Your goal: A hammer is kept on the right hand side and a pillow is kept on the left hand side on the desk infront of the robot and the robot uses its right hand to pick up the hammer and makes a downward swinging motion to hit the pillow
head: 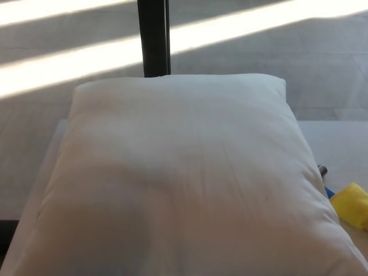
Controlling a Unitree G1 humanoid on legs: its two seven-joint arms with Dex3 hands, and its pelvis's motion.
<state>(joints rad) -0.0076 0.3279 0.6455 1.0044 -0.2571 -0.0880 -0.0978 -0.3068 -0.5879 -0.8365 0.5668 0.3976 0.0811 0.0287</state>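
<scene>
Neither of my hands shows; I should reach right past the pillow for the hammer and grip its handle firmly

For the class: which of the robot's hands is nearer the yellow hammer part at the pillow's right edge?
Neither can be judged: no hand shows in the head view. The yellow hammer part lies just right of the pillow.

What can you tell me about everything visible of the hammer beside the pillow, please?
Only a small part of the hammer shows, at the right edge of the view, the rest hidden behind the pillow or cut off by the frame. A bright yellow block-like part is clearest; next to it are a sliver of blue and a small dark tip. It lies on the pale desk, close against the pillow's right edge. No hand touches it.
</scene>
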